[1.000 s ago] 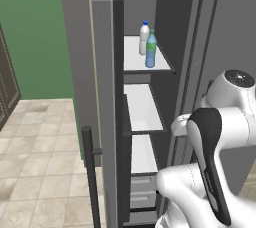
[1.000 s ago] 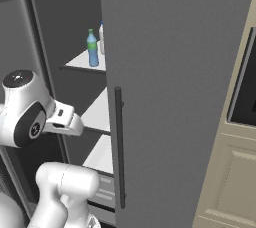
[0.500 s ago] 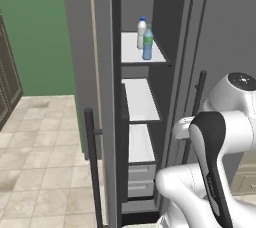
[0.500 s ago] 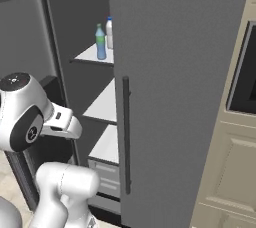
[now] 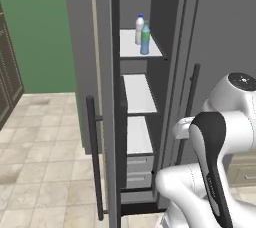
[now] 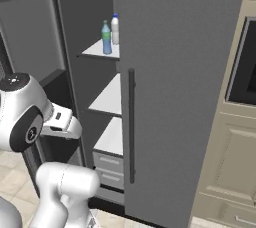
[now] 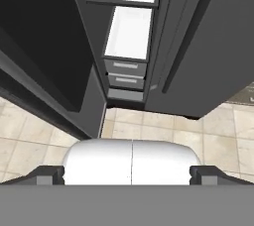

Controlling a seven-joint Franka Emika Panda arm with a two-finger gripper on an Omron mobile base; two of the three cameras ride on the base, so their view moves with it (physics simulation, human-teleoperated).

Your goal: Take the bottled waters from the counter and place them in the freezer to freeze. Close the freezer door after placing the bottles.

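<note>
In the left base view the freezer (image 5: 142,97) stands at centre, its door (image 5: 107,122) swung open at centre left; two bottles (image 5: 143,34) stand side by side on the top shelf (image 5: 137,47), upper centre; two more shelves lie below it, drawers (image 5: 139,169) beneath them; the other door (image 5: 220,37) fills the upper right.

My freezer (image 5: 165,32) walls look matt grey, its shelves (image 5: 137,94) smooth white. The two bottles (image 5: 143,34) seem glossy plastic. The floor (image 5: 45,137) is mottled beige tile.

base views flank freezer (image 5: 142,97), hand view downward
</note>
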